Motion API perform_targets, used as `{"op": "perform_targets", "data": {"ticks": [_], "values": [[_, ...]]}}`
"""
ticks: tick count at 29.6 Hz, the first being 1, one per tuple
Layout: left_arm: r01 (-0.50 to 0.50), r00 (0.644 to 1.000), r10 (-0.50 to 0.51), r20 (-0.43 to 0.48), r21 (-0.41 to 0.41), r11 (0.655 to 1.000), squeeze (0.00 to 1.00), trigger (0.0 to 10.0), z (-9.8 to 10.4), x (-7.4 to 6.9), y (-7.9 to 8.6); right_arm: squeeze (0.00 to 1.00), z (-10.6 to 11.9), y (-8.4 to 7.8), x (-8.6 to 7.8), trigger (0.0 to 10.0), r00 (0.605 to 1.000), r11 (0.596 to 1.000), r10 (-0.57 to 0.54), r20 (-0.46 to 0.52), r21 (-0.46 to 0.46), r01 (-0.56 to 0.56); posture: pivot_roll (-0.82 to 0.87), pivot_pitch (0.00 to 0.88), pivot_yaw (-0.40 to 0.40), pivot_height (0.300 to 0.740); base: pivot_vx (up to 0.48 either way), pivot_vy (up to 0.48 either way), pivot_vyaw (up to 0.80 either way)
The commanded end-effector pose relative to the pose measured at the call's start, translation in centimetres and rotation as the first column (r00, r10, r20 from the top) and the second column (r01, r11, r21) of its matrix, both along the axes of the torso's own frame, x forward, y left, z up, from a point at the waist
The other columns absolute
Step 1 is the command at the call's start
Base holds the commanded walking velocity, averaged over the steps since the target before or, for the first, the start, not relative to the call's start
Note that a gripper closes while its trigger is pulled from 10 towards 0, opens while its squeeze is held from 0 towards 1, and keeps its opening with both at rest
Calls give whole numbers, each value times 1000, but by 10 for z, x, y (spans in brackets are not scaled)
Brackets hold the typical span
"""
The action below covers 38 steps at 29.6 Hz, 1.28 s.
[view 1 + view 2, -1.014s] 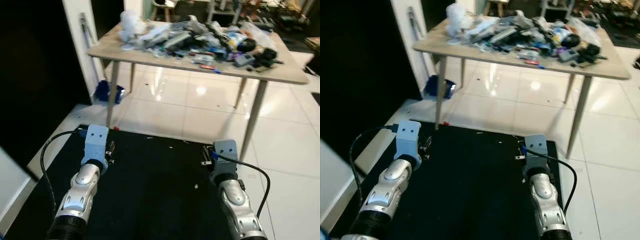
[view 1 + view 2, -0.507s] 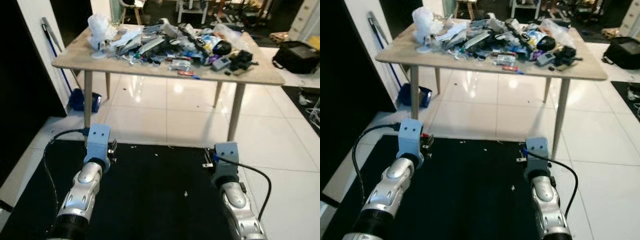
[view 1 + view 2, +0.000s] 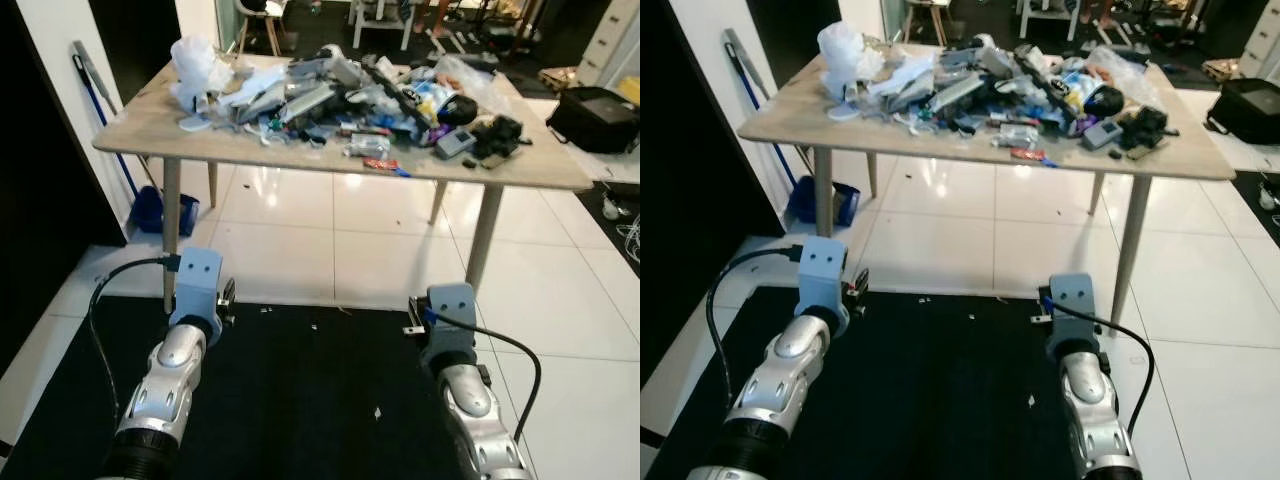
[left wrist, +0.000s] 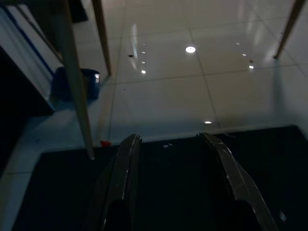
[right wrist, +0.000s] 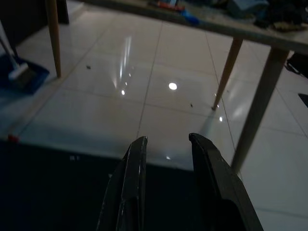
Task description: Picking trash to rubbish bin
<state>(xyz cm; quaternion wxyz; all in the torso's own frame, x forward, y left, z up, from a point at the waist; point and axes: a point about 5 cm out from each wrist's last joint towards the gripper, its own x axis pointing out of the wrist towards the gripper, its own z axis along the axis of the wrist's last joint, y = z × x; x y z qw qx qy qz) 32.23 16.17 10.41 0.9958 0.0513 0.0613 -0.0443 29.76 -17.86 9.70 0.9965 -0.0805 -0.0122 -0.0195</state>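
Trash pile point(image 3: 360, 85) on table point(image 3: 540, 170): far ahead, slightly right. Left gripper point(image 4: 171, 144), right gripper point(image 5: 166, 144): fingers apart, empty, high over black mat point(image 3: 300, 400).

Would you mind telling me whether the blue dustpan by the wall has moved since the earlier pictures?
No. The blue dustpan still sits by the broom at the wall, beside the table leg; only the camera has shifted.

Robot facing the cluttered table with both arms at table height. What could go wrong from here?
1. The pile mixes wrappers with what look like devices, so a non-trash item might be grabbed.
2. Items near the table edge, like the red wrapper, could be knocked off.
3. The mat edge lies just ahead and might catch a foot.
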Motion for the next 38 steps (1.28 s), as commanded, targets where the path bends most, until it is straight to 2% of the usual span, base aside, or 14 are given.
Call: {"op": "perform_targets", "data": {"ticks": [1, 18, 23, 38], "values": [[8, 1000, -8, -2, 0, 1000, 0, 10000, 0, 0, -2, 0, 0, -3, -1, 10000, 1000, 1000, -15, 0, 0, 15, -63, 90, 20, 740, 337, 0, 0], [24, 1000, -24, 13, -10, 1000, 0, 10000, 5, 3, -7, 0, 8, -1, 4, 10000, 1000, 1000, -5, 20, -24, 5, -63, 87, 28, 740, 337, 0, 0], [30, 999, -30, 14, -13, 999, 0, 10000, 6, 3, -9, 0, 9, -2, 4, 10000, 1000, 1000, -8, 22, -19, 8, -62, 87, 28, 740, 337, 0, -763], [26, 1000, -25, 18, -13, 1000, 0, 10000, 7, 3, -8, 0, 18, -2, 6, 10000, 998, 1000, 7, 56, -29, -5, -62, 90, 27, 740, 336, 0, 0]]}}
